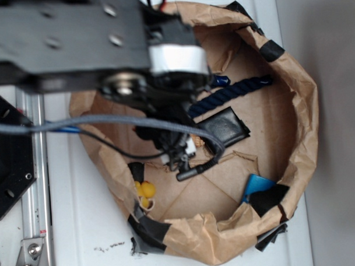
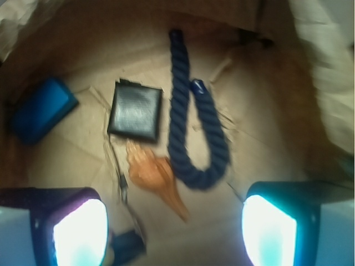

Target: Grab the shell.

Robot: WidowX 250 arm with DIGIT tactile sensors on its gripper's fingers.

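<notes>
The orange-tan spiral shell (image 2: 155, 180) lies on the brown paper floor, its pointed tip toward the lower right. In the wrist view it sits just ahead of my gripper (image 2: 175, 233) and slightly left of centre, below a black square pad. My two fingers (image 2: 77, 233) stand far apart with nothing between them, so the gripper is open above the floor. In the exterior view the gripper (image 1: 177, 151) hangs inside the paper ring and the arm hides the shell.
A crumpled brown paper wall (image 1: 299, 105) rings the area. Inside lie a black square pad (image 2: 136, 111), a navy rope (image 2: 188, 111) bent into a U just right of the shell, a blue block (image 2: 41, 111), and small yellow pieces (image 1: 144, 191). A fold of the brown paper lies left of the shell.
</notes>
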